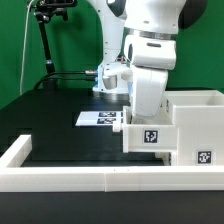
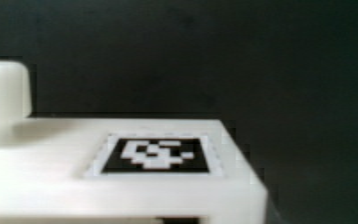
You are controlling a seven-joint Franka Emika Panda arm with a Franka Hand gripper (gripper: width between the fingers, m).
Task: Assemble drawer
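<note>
Right against the low white wall (image 1: 70,178), the drawer (image 1: 175,125)

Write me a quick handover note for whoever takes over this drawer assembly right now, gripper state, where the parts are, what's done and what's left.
Gripper: shut, lowered behind the tagged white drawer piece; the exterior view hides its fingertips, so whether it grips or only pushes is unclear.
Parts: that piece sits against the taller white box at the exterior view's right. The wrist view shows a tagged white top close up.
The marker board lies flat on the black table, behind the parts.
Done: piece brought up to the box.
Left: cannot confirm it is fully seated; the other tray is not visible.
</note>
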